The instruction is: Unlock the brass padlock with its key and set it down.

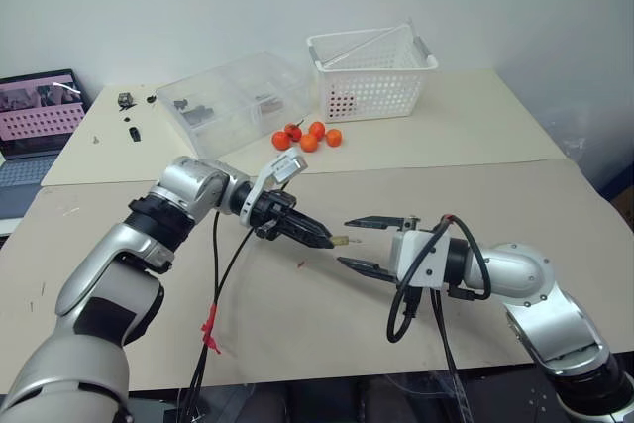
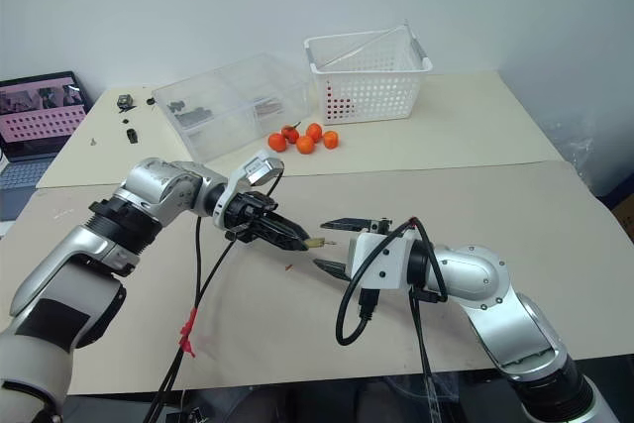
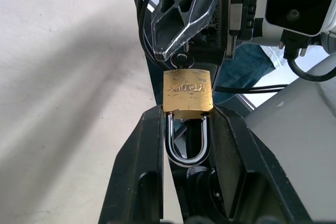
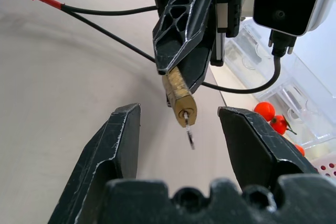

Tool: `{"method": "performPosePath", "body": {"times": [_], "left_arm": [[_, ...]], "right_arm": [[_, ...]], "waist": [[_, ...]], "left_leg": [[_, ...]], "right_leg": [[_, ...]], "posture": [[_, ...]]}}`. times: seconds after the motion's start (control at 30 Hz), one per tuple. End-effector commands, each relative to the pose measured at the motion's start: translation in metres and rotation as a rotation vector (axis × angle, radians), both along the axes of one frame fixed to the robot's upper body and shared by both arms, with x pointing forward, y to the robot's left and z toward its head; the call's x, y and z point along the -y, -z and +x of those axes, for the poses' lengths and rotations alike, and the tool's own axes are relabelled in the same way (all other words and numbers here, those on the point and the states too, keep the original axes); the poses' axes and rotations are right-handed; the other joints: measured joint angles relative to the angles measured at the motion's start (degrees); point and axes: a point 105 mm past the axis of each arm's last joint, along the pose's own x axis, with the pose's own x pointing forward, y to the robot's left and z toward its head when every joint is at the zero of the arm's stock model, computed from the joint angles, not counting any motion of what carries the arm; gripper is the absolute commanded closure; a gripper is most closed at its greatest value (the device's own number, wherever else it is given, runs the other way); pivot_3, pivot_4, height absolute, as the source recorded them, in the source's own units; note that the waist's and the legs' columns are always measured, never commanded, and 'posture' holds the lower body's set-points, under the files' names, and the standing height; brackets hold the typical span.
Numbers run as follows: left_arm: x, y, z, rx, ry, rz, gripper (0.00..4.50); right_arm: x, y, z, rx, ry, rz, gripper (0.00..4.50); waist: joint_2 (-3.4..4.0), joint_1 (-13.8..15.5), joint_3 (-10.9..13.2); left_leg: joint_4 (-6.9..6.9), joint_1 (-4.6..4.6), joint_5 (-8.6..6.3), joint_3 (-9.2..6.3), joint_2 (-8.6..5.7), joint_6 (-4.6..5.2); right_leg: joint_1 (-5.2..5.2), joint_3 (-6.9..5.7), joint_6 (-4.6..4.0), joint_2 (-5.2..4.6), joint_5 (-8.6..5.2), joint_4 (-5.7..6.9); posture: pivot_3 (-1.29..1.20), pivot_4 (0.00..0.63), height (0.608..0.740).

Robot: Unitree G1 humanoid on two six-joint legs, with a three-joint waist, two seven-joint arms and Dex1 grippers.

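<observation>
The brass padlock (image 3: 188,92) is clamped in my left gripper (image 3: 188,111), which is shut with the silvery shackle between the fingers. The key (image 4: 190,136) sticks out of the keyhole at the padlock's free end. Over the middle of the table, the left gripper (image 1: 322,240) points toward the right one. My right gripper (image 4: 178,111) stands open, one finger on either side of the key and padlock (image 4: 181,100), with a gap on both sides. Seen from above, the right gripper (image 1: 347,243) straddles the padlock's tip (image 1: 340,241).
A white basket (image 1: 371,71), a clear plastic box (image 1: 233,101) and several small orange fruits (image 1: 309,136) stand at the back of the table. A laptop (image 1: 35,116) sits far left. A red speck (image 1: 301,265) lies under the grippers. Black cables hang from both wrists.
</observation>
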Motion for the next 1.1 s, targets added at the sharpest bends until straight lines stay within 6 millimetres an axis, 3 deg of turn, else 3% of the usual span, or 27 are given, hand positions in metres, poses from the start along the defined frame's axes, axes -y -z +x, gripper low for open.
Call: {"method": "performPosePath", "body": {"times": [0.03,0.13,1.1], "left_arm": [[0.001,-0.011,-0.003,0.024,0.027,-0.03,3.69],[0.001,-0.011,-0.003,0.022,0.027,-0.03,3.69],[0.0,-0.007,-0.002,0.012,0.023,-0.031,3.69]], "right_arm": [[-0.002,-0.013,-0.004,0.042,-0.01,0.032,2.95],[-0.002,-0.013,-0.004,0.042,-0.01,0.031,4.05],[-0.004,-0.024,-0.003,0.072,-0.008,0.054,4.05]], "waist": [[0.0,0.0,0.0],[0.0,0.0,0.0],[0.0,0.0,0.0]], "left_leg": [[0.0,0.0,0.0,0.0,0.0,0.0],[0.0,0.0,0.0,0.0,0.0,0.0],[0.0,0.0,0.0,0.0,0.0,0.0]], "right_leg": [[0.0,0.0,0.0,0.0,0.0,0.0],[0.0,0.0,0.0,0.0,0.0,0.0],[0.0,0.0,-0.01,0.0,0.0,0.0]], "posture": [[0.0,0.15,0.74],[0.0,0.15,0.74],[0.0,0.15,0.74]]}}
